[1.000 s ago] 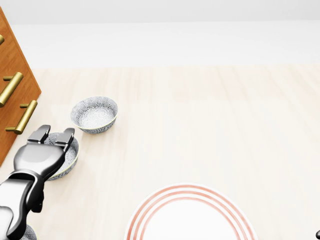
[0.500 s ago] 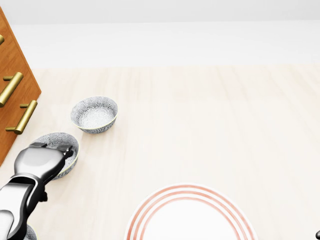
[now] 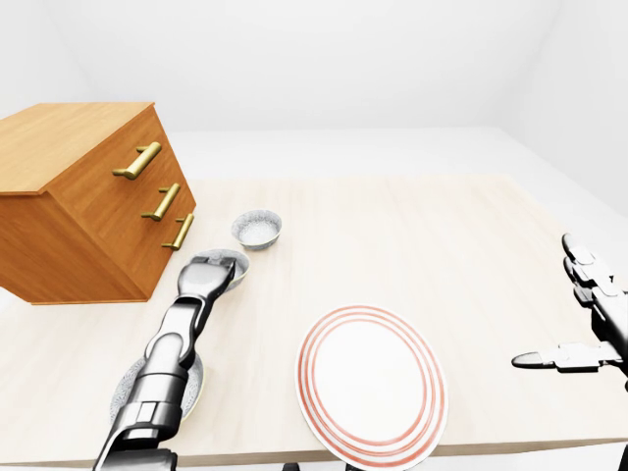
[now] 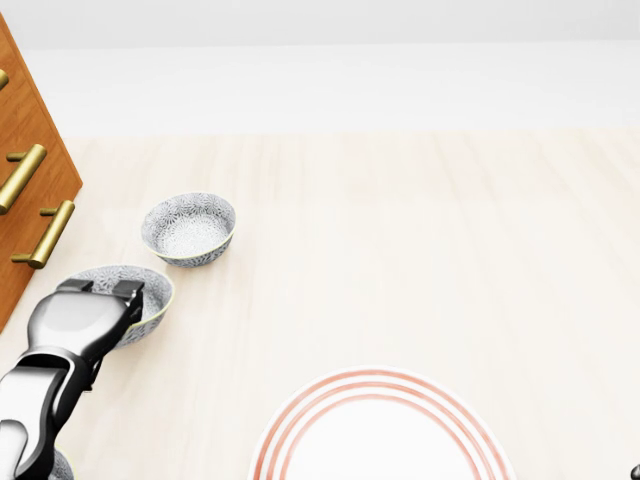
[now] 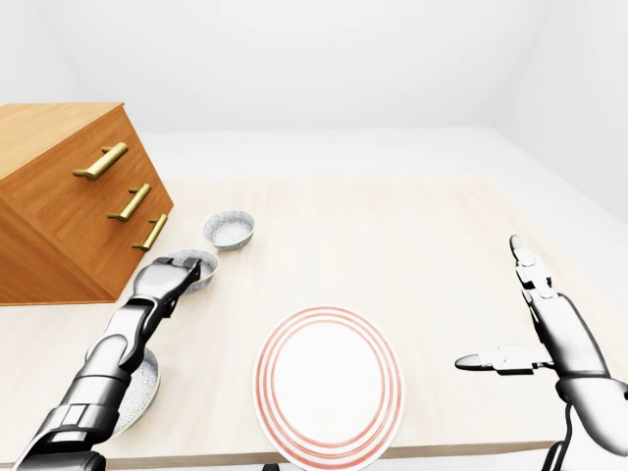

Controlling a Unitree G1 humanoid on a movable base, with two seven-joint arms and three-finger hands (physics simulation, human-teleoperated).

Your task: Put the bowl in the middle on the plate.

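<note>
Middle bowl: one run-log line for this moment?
left hand: fingers closed over middle bowl rim | middle bowl: not yet on plate | right hand: open, at right of right-eye view

A wooden drawer chest (image 3: 78, 211) with brass handles (image 3: 137, 161) is sitting on the pale wood surface (image 3: 442, 235); plain, evenly lit white walls (image 3: 314, 59) are rising beyond the chest.

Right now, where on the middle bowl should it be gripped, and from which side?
Pinch the rim of the middle bowl at its lower-left edge in the head view, coming down from above. The bowl is open-side up with a thin wall. The wooden chest stands close on its left, and another bowl lies above it. The left hand curls over that rim.
</note>
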